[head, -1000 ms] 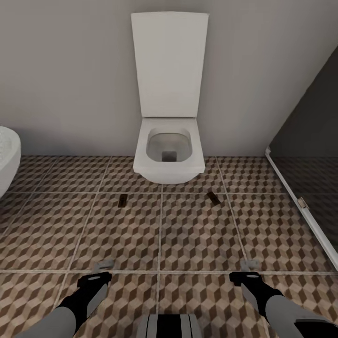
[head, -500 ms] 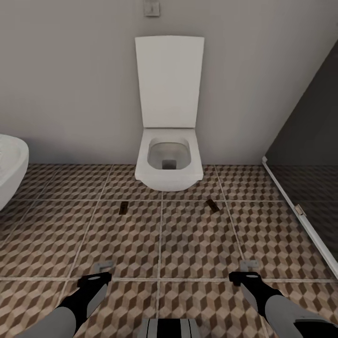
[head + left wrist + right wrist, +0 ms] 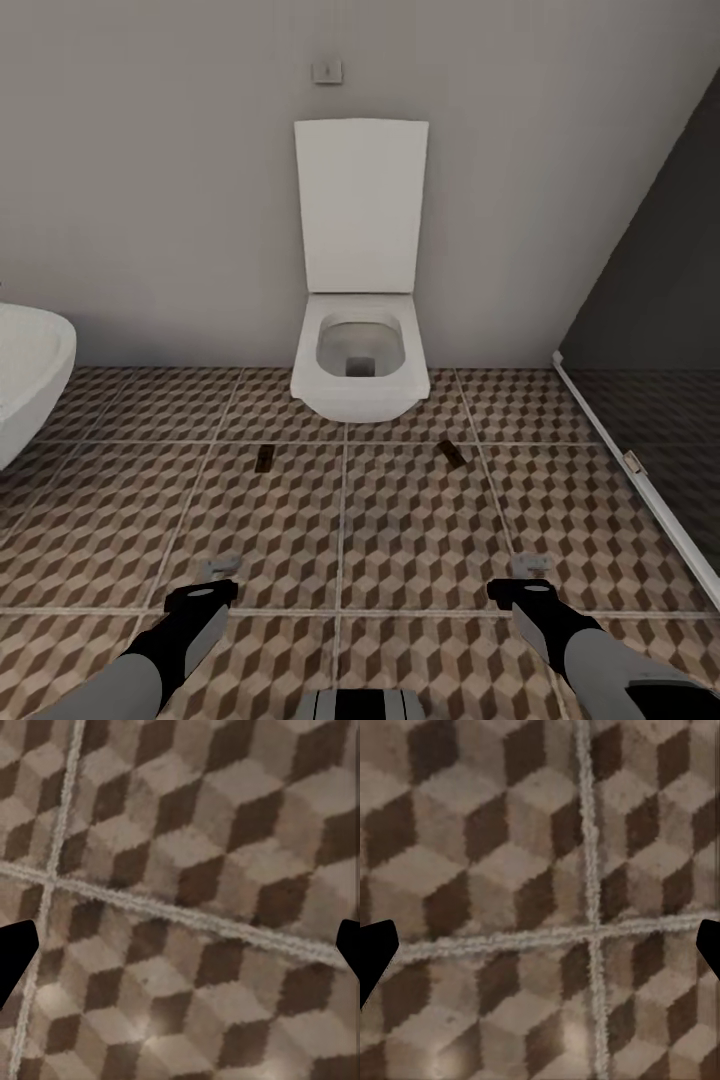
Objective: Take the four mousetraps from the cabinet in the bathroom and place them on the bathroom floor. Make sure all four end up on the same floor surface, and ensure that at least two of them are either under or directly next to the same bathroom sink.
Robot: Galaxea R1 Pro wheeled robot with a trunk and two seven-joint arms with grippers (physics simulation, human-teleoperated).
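We see two small dark-brown mousetraps (image 3: pixel 264 458) (image 3: pixel 453 452) on open cube-patterned floor tiles (image 3: pixel 420 520) before the white toilet (image 3: pixel 360 365); our left hand (image 3: pixel 221 566) and right hand (image 3: pixel 531 564) hang spread apart, empty.

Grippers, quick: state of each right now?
Left end effector: open, holding nothing, above the floor.
Right end effector: open, holding nothing.

Two mousetraps lie flat on the bathroom floor (image 3: pixel 420 520) ahead of me, both small, dark brown and rectangular. The left mousetrap (image 3: pixel 265 458) sits nearly square to the tile grid, just past a grout line. The right mousetrap (image 3: pixel 453 452) lies skewed at an angle, well apart from the other.
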